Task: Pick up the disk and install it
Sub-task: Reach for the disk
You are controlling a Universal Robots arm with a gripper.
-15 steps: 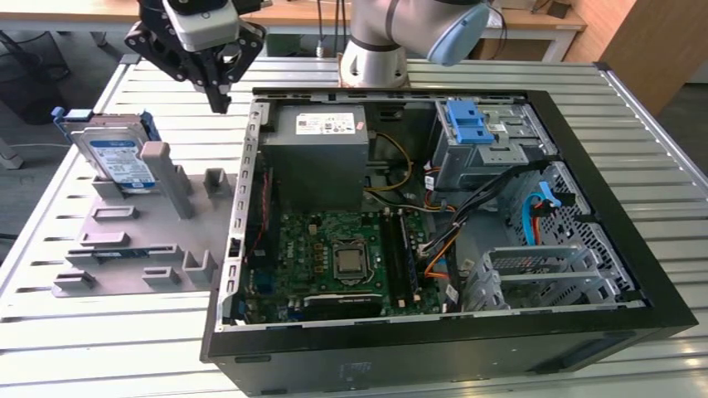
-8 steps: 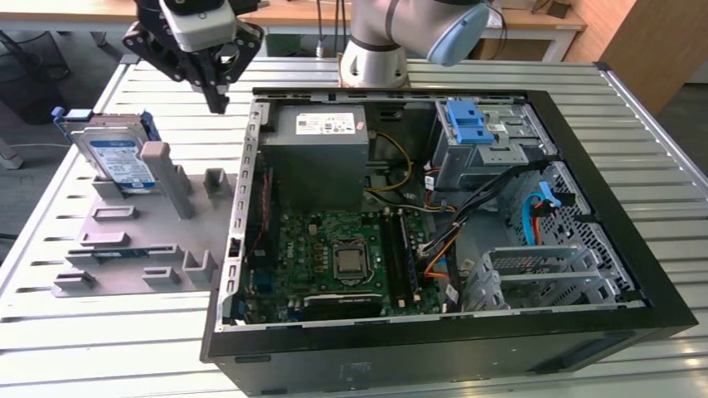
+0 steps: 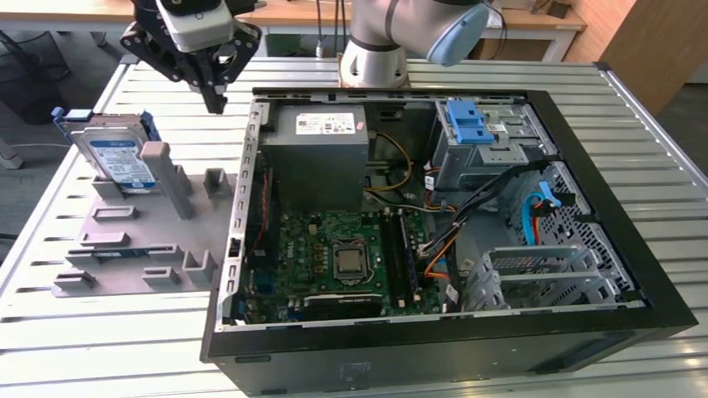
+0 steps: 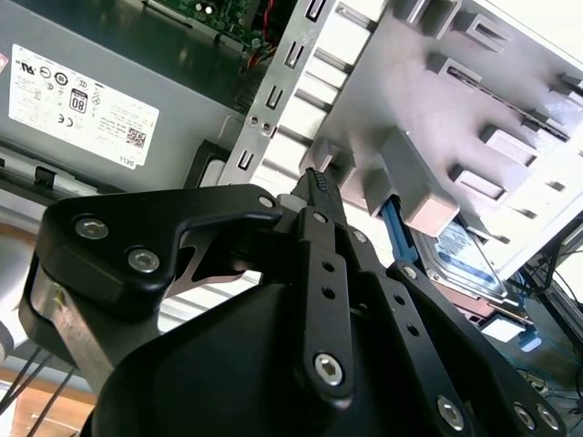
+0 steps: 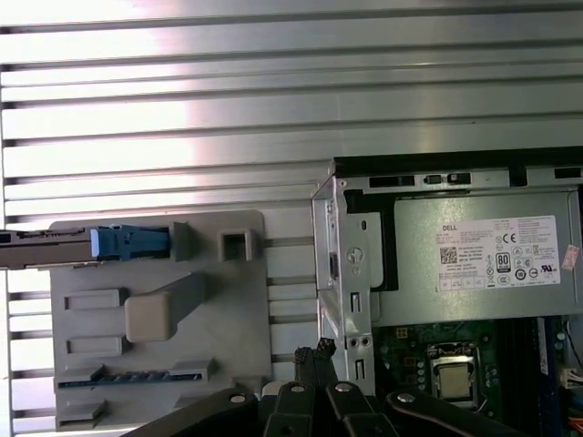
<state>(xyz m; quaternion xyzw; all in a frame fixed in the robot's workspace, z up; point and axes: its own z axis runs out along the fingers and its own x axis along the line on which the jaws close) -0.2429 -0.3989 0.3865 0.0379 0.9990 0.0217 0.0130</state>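
The disk (image 3: 119,159), a silver drive with a blue-and-white label in a blue bracket, stands upright in a slot at the far end of the grey holder plate (image 3: 128,249), on the exterior view's left. It appears edge-on in the first wrist view (image 5: 100,243) and partly behind a grey post in the second wrist view (image 4: 466,257). My gripper (image 3: 214,101) hangs above the table between the disk and the open computer case (image 3: 619,249), to the disk's right and higher. Its fingers (image 4: 316,187) are pressed together, shut on nothing.
Inside the case sit the grey power supply (image 3: 318,153), the motherboard (image 3: 343,257), loose cables and a grey metal cage with a blue latch (image 3: 473,124). The arm's base (image 3: 370,62) stands behind the case. The slatted metal table (image 3: 111,348) carries it all.
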